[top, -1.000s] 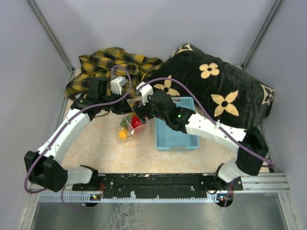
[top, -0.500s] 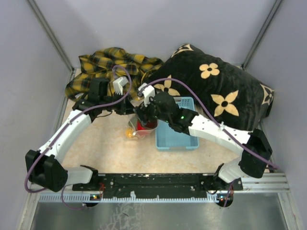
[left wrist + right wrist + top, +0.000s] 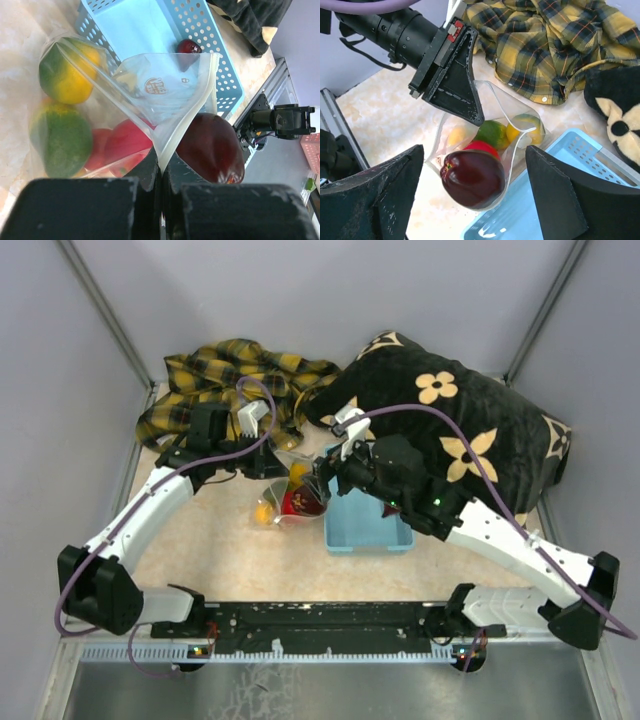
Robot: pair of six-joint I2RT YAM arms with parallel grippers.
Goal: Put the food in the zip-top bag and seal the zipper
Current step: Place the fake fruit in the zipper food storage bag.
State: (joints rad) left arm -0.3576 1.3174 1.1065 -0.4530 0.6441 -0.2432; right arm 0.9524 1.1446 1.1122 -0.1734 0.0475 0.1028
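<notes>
1. White-shelled, the left arm stretches from the near left corner to the zip-top bag (image 3: pixel 288 502). The left gripper (image 3: pixel 161 169) is clamped on the bag's rim, right on the whitish zipper (image 3: pixel 192 111).
2. The right arm bends in from the near right. Its right gripper (image 3: pixel 330 474) hangs over the bag's mouth beside the light-blue basket (image 3: pixel 372 532), with its fingers (image 3: pixel 385 195) spread wide and nothing between them.
3. The bag lies on the pale tabletop (image 3: pixel 210 550), its mouth held up and open. Inside are two green-and-yellow fruits (image 3: pixel 64 75), a red fruit (image 3: pixel 125 147) and an orange-yellow fruit (image 3: pixel 457 135).
4. A dark maroon fruit (image 3: pixel 472 177) sits at the mouth. It seems to rest just inside the lip, though the clear plastic makes that hard to judge.
5. The left wrist view shows a small dark red fruit (image 3: pixel 188 46) in the basket, partly behind the bag's rim.
6. The overhead view shows both arms, the plaid shirt (image 3: pixel 225 375) and the black flowered cushion (image 3: pixel 470 420) behind the bag.
</notes>
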